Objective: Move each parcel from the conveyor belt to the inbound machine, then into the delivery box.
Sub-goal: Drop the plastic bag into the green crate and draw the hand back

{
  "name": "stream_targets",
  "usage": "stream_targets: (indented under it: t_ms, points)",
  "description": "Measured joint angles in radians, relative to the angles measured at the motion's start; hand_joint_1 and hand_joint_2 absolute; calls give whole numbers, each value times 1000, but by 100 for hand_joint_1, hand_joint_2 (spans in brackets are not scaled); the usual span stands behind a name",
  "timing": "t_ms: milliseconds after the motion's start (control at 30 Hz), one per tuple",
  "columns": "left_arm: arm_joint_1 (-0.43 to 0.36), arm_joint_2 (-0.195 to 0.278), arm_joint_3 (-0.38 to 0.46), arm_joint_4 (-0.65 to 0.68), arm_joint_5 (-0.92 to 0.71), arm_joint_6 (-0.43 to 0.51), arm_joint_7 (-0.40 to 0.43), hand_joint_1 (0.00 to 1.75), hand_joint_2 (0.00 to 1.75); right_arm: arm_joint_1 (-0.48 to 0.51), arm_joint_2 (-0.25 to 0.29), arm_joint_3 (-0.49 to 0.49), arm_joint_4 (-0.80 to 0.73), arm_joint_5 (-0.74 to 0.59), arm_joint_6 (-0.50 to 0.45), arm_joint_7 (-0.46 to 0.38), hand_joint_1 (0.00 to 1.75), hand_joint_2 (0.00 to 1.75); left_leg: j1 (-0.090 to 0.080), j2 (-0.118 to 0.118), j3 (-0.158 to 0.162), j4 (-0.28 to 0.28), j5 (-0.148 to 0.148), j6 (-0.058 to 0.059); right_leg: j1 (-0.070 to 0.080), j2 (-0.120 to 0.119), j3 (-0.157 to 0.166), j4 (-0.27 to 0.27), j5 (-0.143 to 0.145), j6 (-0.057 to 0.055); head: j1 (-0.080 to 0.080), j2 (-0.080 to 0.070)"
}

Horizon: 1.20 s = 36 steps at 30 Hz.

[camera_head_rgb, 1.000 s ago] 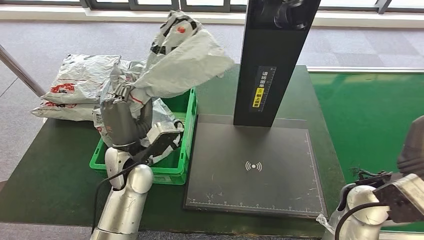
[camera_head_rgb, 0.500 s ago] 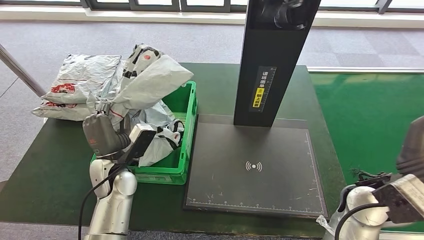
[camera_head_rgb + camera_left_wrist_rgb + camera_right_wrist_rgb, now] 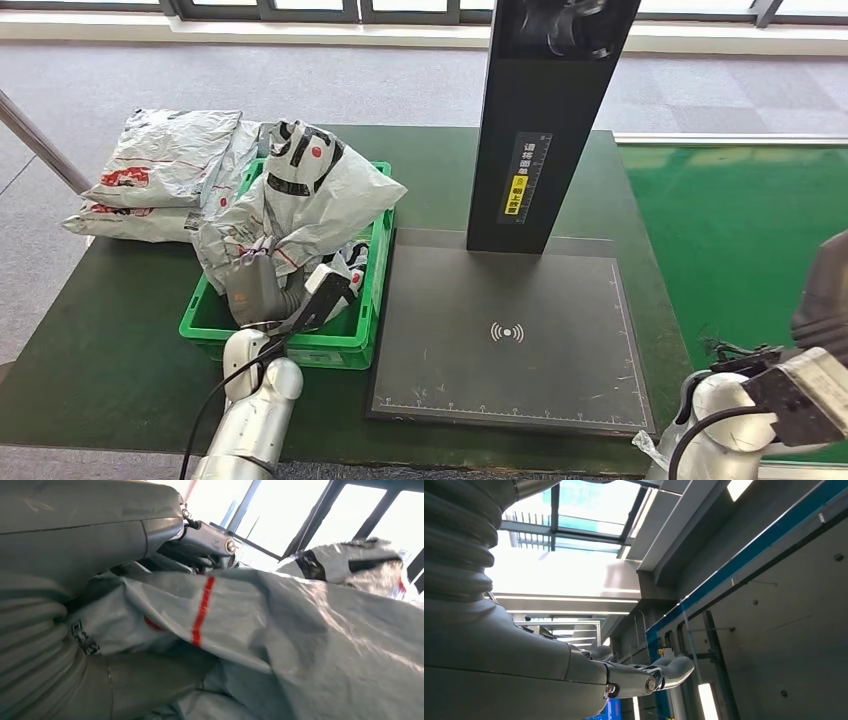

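Head view: parcel (image 3: 300,195), airborne a second ago, now lowered onto the green delivery box (image 3: 368,300) at 9 o'clock of the scanner pad (image 3: 510,335) (deposit nearly done). Left wrist view: left hand (image 3: 100,600) clasps the parcel's grey film. Right wrist view: right hand (image 3: 614,672) raised, empty, fingers loosely curved.

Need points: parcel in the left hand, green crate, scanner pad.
parcel (image 3: 320,195), head view, on its upper grey face.
green crate (image 3: 378,285), head view, on its right wall.
scanner pad (image 3: 508,333), head view, on the contactless symbol.
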Motion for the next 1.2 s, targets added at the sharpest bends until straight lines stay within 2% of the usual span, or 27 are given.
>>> stream_targets:
  t_ms: [100, 233, 400, 567, 867, 1200]
  points:
    - [-2, -2, 14, 5, 20, 0, -13, 0, 0, 0, 0, 0, 2, 2, 0, 0, 0, 175, 0, 0, 0, 0, 0, 0, 0, 0, 0, 0, 0, 0, 0, 0]
    - [2, -3, 24, -23, 54, 0, -33, 0, 0, 0, 0, 0, 3, 6, 0, 0, 0, 175, 0, 0, 0, 0, 0, 0, 0, 0, 0, 0, 0, 0, 0, 0]
    - [21, -2, 31, -149, 147, 1, -101, 0, 0, 0, 0, 0, 3, 7, 0, 0, 0, 175, 0, 0, 0, 0, 0, 0, 0, 0, 0, 0, 0, 0, 0, 0]
    - [30, 1, 35, -223, 159, 2, -113, 0, 0, 0, 0, 0, 3, 7, 0, 0, 0, 175, 0, -1, -1, 0, 0, 0, 0, -1, 0, 0, 0, 0, 0, 0]
    - [39, 3, 35, -276, 175, 2, -120, 0, 0, 1, 0, 0, 3, 7, 0, 0, 0, 175, 0, -1, 0, 0, 0, 0, 0, -1, 0, 0, 0, 0, 0, 0]
    - [96, 13, 28, -459, 303, 2, -195, 0, 0, 2, 0, 0, 5, 4, 0, 0, 0, 175, 0, -1, -1, 0, 0, 0, 0, -1, 0, 0, -1, 0, 0, 0]
